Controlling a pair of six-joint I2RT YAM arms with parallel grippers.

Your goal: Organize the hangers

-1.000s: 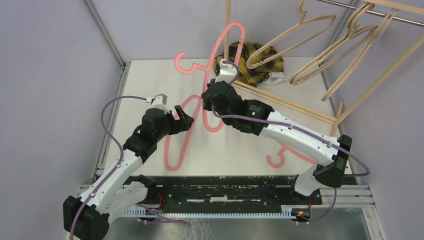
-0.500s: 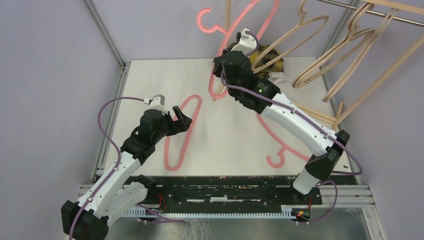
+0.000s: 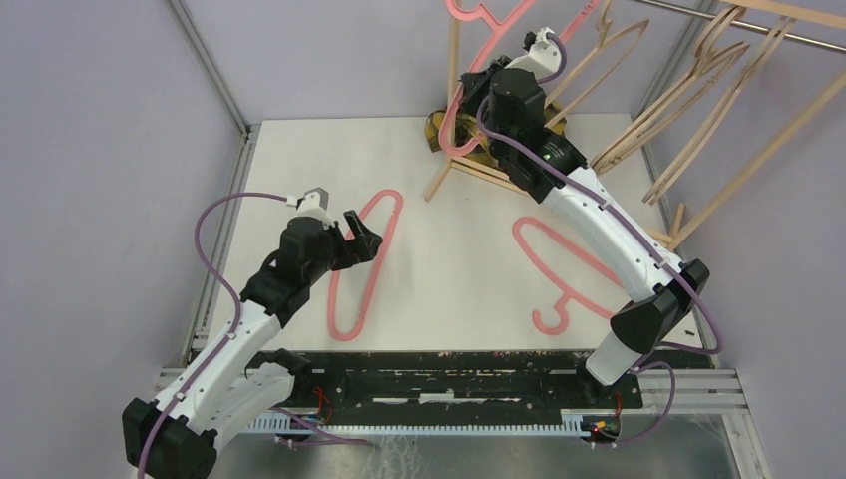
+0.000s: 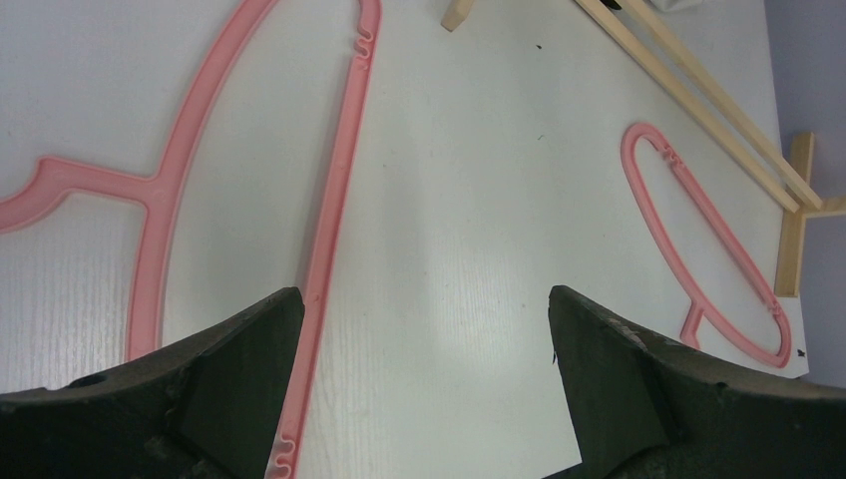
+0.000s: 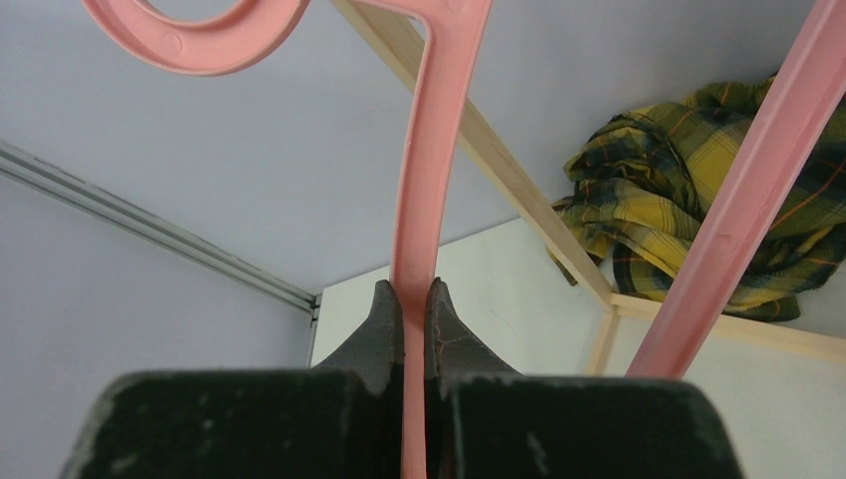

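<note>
My right gripper is shut on one shoulder of a pink hanger. It holds the hanger high in the air by the rack's left upright, hook to the left. Two more pink hangers lie flat on the table, one on the left and one on the right. My left gripper hovers open just above the left one, whose straight bar runs beside my left finger. Several tan hangers hang on the metal rail.
The wooden rack frame stands at the back right, and its base bars cross the table. A yellow-black plaid cloth lies inside the frame's foot. Metal posts and walls close in the table's left and back.
My right arm has lifted the pink hanger off the table, up and back toward the rack. This brought more of the right pink hanger into view. The left arm has barely moved.
</note>
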